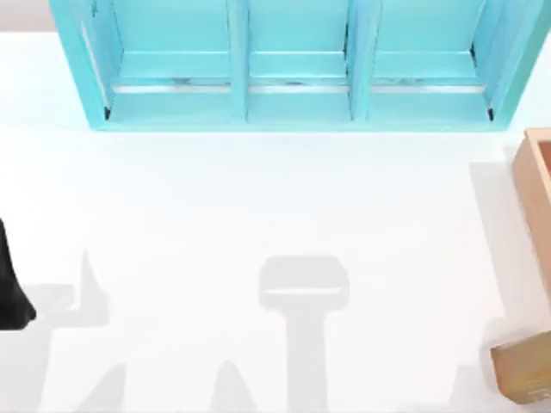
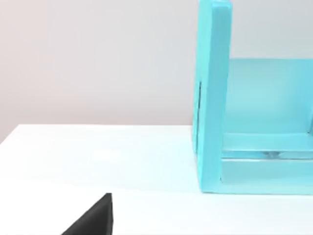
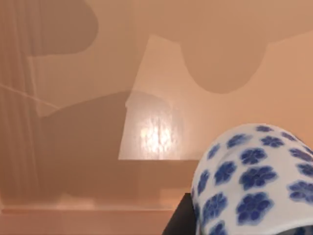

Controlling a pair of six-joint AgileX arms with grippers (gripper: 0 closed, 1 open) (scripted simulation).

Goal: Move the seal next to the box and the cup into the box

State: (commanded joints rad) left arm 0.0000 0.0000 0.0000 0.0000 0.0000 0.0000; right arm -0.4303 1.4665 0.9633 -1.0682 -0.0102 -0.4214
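The white cup [image 3: 254, 181] with blue flowers sits close to the camera in the right wrist view. My right gripper [image 3: 244, 227] is shut on it, with one dark finger [image 3: 177, 221] showing beside its wall. Behind the cup spreads the tan wooden inside of the box [image 3: 98, 147], with shadows across it. In the top view the box [image 1: 535, 198] is cut off by the right edge. The seal [image 1: 521, 372], a tan-brown block, lies on the table just in front of the box, at the bottom right. My left arm [image 1: 12, 297] is parked at the table's left edge.
A turquoise shelf cabinet [image 1: 293, 64] with three bays stands along the back of the white table [image 1: 258, 215]. In the left wrist view its side wall [image 2: 212, 98] rises ahead, past the open tabletop [image 2: 98, 156].
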